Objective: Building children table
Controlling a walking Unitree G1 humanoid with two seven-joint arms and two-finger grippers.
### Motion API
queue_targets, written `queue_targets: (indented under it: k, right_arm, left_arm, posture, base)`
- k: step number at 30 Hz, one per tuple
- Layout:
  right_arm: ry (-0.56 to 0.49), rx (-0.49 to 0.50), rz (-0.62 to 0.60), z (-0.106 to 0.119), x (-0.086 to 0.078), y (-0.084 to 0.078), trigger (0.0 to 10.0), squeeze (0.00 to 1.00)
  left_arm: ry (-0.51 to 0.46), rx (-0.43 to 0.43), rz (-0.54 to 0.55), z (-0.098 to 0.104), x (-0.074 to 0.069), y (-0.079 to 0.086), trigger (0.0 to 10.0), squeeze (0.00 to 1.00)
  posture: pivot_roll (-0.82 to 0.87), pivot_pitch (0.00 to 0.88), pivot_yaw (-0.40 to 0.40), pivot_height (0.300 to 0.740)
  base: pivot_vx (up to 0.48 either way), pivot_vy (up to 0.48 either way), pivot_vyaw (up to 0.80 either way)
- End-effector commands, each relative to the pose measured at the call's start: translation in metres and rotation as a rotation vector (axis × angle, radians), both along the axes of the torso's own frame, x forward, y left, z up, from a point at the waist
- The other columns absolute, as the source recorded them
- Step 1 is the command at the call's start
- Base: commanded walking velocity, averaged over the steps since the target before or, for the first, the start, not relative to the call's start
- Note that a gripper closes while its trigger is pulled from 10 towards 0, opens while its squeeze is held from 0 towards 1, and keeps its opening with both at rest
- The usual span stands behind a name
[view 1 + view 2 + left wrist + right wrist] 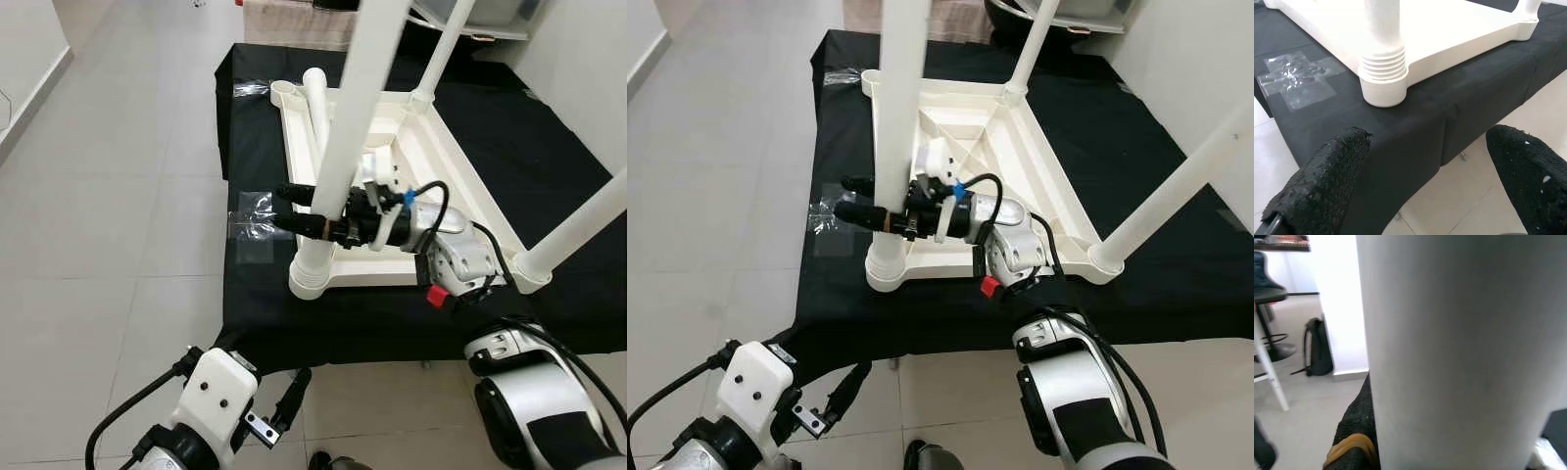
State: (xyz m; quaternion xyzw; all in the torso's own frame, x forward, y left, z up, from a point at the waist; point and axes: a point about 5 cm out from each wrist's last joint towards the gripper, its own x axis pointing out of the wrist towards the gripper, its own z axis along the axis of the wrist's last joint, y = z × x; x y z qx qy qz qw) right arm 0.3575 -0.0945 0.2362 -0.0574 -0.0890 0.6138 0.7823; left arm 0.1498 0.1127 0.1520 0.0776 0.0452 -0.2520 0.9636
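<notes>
Fingers of your right gripper (294,208) clamp the near leg (343,147); twist it straight into its socket (312,274) at 6 o'clock; left gripper (1420,181) idles, fingers apart.

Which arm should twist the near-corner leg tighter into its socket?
Right, likely. The right claw already straddles the near leg just above its socket. The left claw hangs open below the black cloth's edge, away from the upturned tabletop.

- Head stereo pair: high, looks down-fwd, shares upturned white table (411,162) on black cloth (549,147).
- L wrist: low, near cloth edge, faces table's corner leg socket (1382,78).
- R wrist: v. close to white leg (1464,352).
</notes>
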Motion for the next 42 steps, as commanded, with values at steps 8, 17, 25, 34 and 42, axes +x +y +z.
queue_targets:
  k: [8,17,25,34,42]
  right_arm:
    - [0.248,0.026,-0.423,-0.029,0.014,-0.005,10.0,0.0]
    - [0.21,0.18,-0.792,-0.029,0.017,-0.021,10.0,0.0]
    - [0.212,0.168,-1.016,-0.032,0.006,-0.016,10.0,0.0]
    - [0.269,0.213,-1.196,-0.031,0.01,0.006,10.0,0.0]
    - [0.358,0.232,-1.427,-0.042,0.02,0.004,10.0,0.0]
  left_arm:
    - [0.015,-0.001,-0.006,-0.006,0.0,-0.002,10.0,0.0]
    - [0.014,-0.007,-0.007,-0.006,0.001,-0.003,10.0,0.0]
    - [0.013,-0.008,-0.011,-0.007,0.002,-0.002,10.0,0.0]
    - [0.013,-0.008,-0.007,-0.007,0.004,-0.001,10.0,0.0]
    - [0.01,-0.007,-0.005,-0.007,0.005,-0.002,10.0,0.0]
  posture:
    - [0.13,0.191,-0.15,0.74]
    - [0.13,0.202,-0.148,0.74]
    - [0.12,0.204,-0.143,0.74]
    - [0.13,0.205,-0.142,0.74]
    - [0.14,0.206,-0.145,0.74]
  base:
    - [0.0,0.0,0.0]
    - [0.0,0.0,0.0]
    - [0.0,0.0,0.0]
    - [0.0,0.0,0.0]
    - [0.0,0.0,0.0]
